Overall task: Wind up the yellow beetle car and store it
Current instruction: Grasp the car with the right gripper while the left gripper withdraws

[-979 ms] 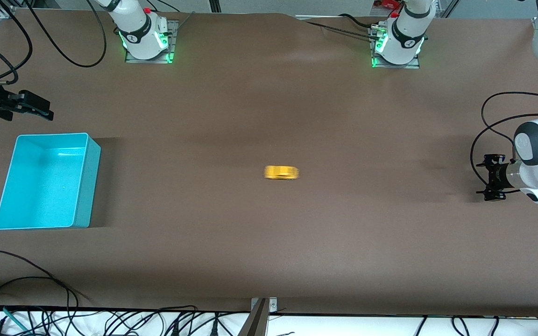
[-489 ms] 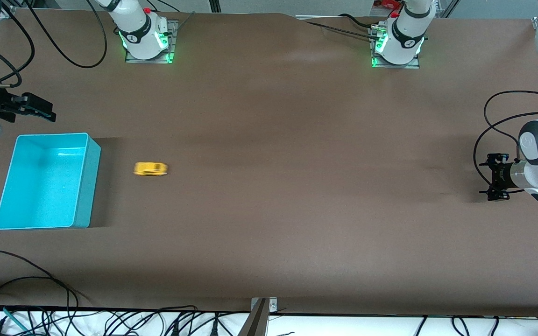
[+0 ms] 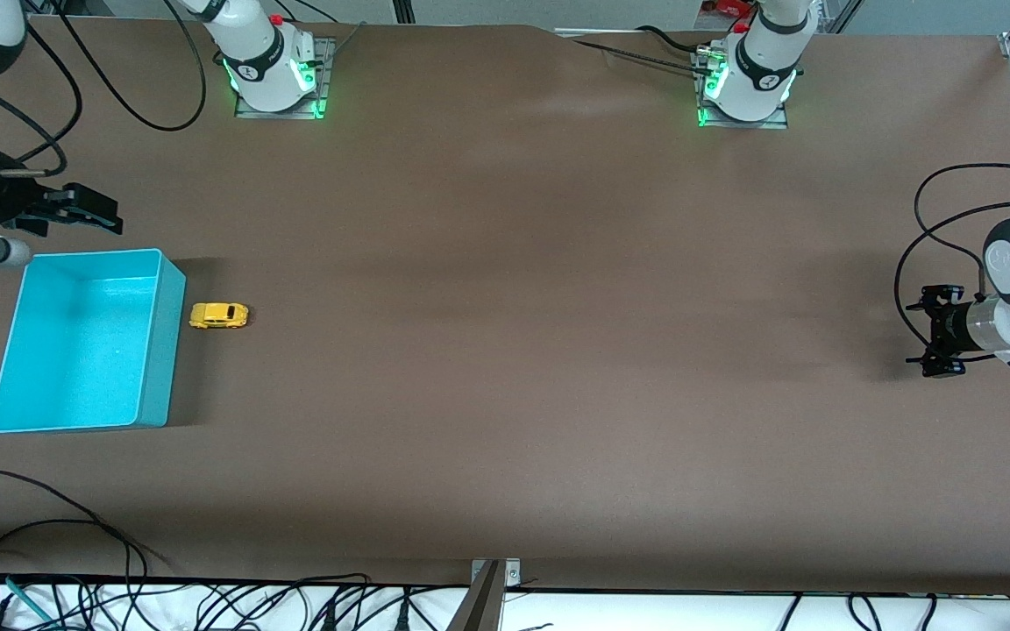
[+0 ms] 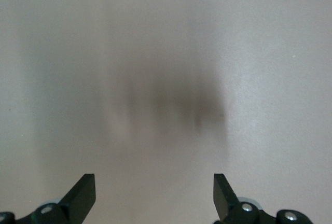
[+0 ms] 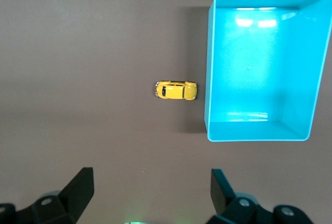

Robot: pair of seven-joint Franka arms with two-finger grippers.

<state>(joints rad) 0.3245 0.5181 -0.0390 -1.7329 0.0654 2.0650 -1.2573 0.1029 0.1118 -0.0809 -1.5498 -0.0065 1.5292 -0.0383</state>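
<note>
Brown table (image 3: 505,421) under two Franka arms; the right gripper (image 3: 88,210) hangs spread wide and empty above the table by the turquoise bin (image 3: 174,289); the yellow beetle car (image 3: 219,315) sits just beside the bin's wall, not between its fingers. The left gripper (image 3: 935,342) waits over its own end of the table, fingers apart, holding nothing; likely parked clear so the right arm can store the car.

a turquoise bin (image 3: 88,342) stands on the brown desk (image 3: 522,350) at the right arm's end. it is open at the top and nothing lies inside it; its inner floor shines a little under the light. in the right wrist view the bin (image 5: 262,66) shows the same bare floor. black cables (image 3: 49,535) lie in loops along the desk edge nearest to the front camera.
</note>
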